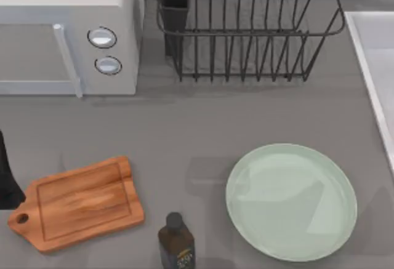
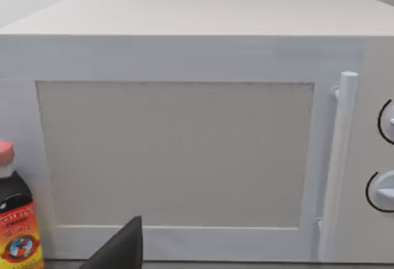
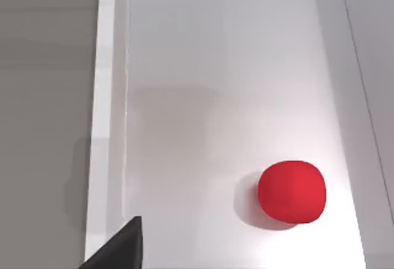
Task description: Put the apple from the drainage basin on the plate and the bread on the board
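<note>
Currently hovering the right tool [image 3: 117, 247] over the drainage basin [image 3: 203, 96], presumably lining up on the apple [image 3: 291, 192] lying on its floor, finger spread impossible to tell, while leaving plate [image 1: 291, 201] and board [image 1: 77, 202] bare on the counter [image 1: 184, 133] in the top view.

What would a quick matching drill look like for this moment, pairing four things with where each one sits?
Things:
1. apple
2. plate
3. board
4. dish rack

Places:
A. far side of the table, right of the microwave
B. near left of the table, beside the dark bottle
C. inside the white basin
D. near right of the table, bare

Pairs: 1-C, 2-D, 3-B, 4-A
</note>
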